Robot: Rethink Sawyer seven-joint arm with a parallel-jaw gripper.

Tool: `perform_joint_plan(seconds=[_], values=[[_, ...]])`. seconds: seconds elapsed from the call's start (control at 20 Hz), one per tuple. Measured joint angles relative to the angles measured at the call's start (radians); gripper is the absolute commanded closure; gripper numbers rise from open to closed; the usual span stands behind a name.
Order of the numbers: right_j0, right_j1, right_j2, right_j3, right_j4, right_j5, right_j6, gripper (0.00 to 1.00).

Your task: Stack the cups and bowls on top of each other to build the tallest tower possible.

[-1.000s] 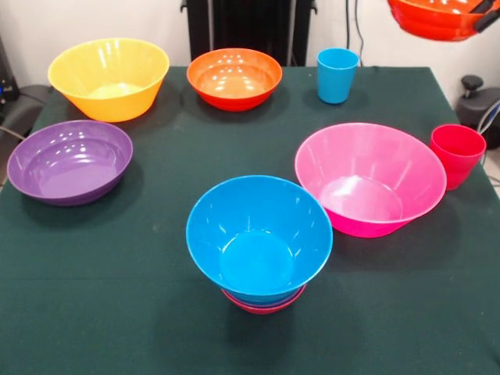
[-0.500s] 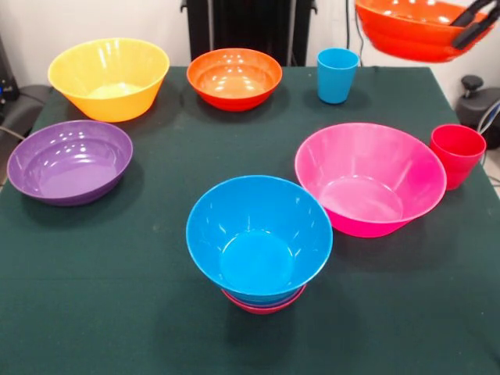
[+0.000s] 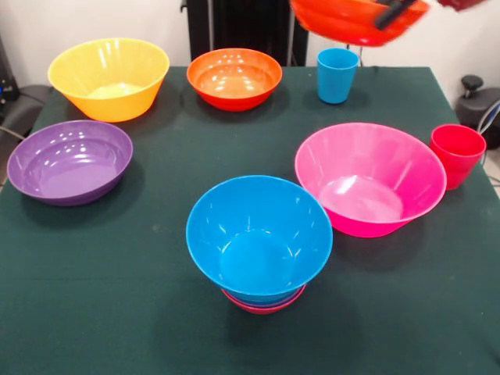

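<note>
My gripper [image 3: 393, 13] is shut on the rim of an orange-red bowl [image 3: 336, 19] and holds it high at the picture's top, above the light blue cup [image 3: 337, 74]. The tower stands front centre: the medium blue bowl [image 3: 258, 234] on top, the small blue bowl mostly hidden under it, and the magenta-red bowl [image 3: 264, 306] lowest. On the green table [image 3: 156, 328] stand single bowls: yellow [image 3: 109, 78], a second orange-red [image 3: 234, 78], purple [image 3: 69, 160] and pink [image 3: 367, 180]. The red cup [image 3: 457, 152] stands at the right edge next to the pink bowl.
The robot's black pedestal [image 3: 250, 27] stands behind the table's far edge. Dark equipment [image 3: 476, 98] sits off the table's right side and more off the left side [image 3: 19, 98].
The gripper has carried the orange-red bowl to the left along the picture's top, from the far right corner to above the light blue cup. Everything on the table has stayed put.
</note>
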Motion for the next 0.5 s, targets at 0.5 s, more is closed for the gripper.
perform_joint_plan(seconds=[0.5], values=[[-0.225, 0.029, -0.001, -0.231, -0.025, 0.039, 0.0, 1.0]])
